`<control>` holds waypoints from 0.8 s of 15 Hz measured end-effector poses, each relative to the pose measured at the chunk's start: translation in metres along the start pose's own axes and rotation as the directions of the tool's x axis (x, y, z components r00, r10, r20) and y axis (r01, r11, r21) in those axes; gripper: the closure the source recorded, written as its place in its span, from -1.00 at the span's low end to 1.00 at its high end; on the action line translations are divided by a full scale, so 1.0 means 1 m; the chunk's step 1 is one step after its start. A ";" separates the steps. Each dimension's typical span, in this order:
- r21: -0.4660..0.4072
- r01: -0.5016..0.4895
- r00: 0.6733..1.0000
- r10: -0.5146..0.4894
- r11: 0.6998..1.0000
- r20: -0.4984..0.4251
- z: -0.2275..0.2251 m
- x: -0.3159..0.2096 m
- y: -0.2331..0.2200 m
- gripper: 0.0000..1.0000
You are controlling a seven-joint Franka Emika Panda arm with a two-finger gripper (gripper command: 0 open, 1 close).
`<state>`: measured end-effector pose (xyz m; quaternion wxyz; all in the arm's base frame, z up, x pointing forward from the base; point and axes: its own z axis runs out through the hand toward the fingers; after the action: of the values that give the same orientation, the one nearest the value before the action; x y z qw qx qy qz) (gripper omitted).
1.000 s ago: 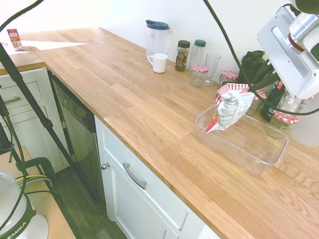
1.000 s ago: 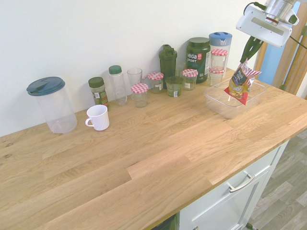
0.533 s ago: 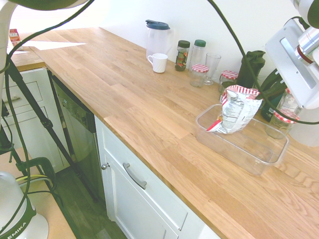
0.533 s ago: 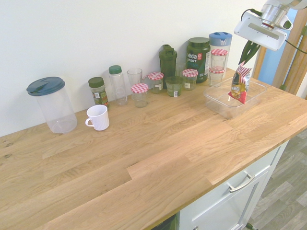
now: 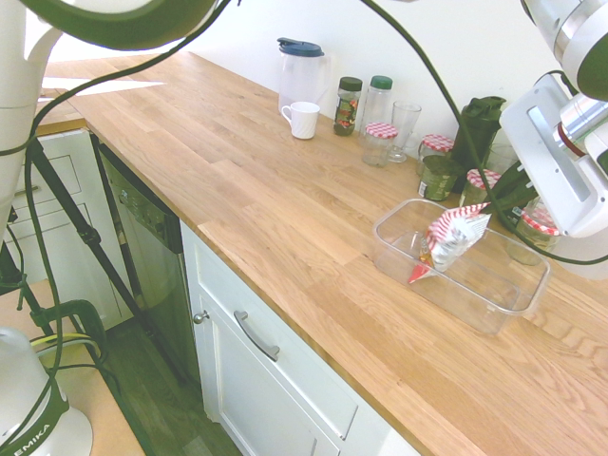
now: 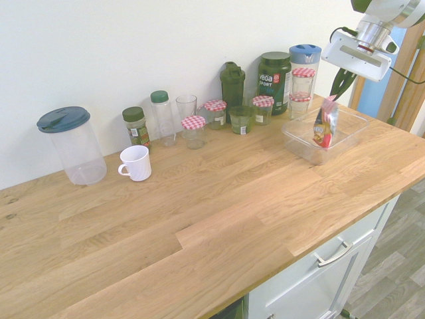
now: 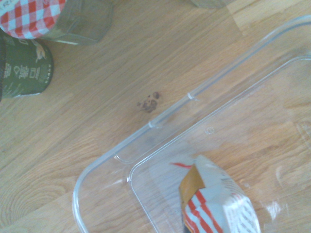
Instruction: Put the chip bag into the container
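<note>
The chip bag (image 5: 454,237), red-and-white striped foil, hangs tilted with its lower end inside the container (image 5: 399,262), a large clear plastic tub on the wooden counter. My gripper (image 5: 488,206) is shut on the bag's top edge, just above the tub's far side. From the other side the chip bag (image 6: 325,126) hangs upright within the container (image 6: 299,144) walls, under the gripper (image 6: 334,98). In the wrist view the chip bag (image 7: 214,205) shows close above the floor of the container (image 7: 193,96). Whether the bag touches the floor I cannot tell.
Along the wall behind the tub stand jars with red-checked lids (image 6: 261,108), a dark green tub (image 6: 273,80), a green shaker (image 6: 232,83), a glass (image 6: 186,106), spice bottles (image 6: 136,126), a white mug (image 6: 136,163) and a lidded pitcher (image 6: 70,143). One jar (image 5: 539,235) sits right beside the tub.
The gripper has come down and toward the wall with the bag. The bag has gone from hanging with its lower end inside the tub to hanging deeper inside it.
</note>
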<state>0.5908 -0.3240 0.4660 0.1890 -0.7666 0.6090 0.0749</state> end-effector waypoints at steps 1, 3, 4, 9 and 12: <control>-0.008 -0.007 1.000 0.007 1.000 0.008 0.004 0.003 0.002 -1.00; -0.013 -0.019 1.000 0.020 1.000 0.012 0.007 0.011 0.007 -1.00; -0.013 -0.022 1.000 0.023 1.000 0.013 0.008 0.013 0.008 -1.00; -0.020 -0.024 1.000 0.024 1.000 0.012 0.009 0.015 0.011 -1.00; -0.003 -0.020 1.000 0.020 1.000 -0.020 -0.009 0.011 0.018 -1.00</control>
<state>0.5753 -0.3412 0.4671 0.1807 -0.7617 0.6183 0.0701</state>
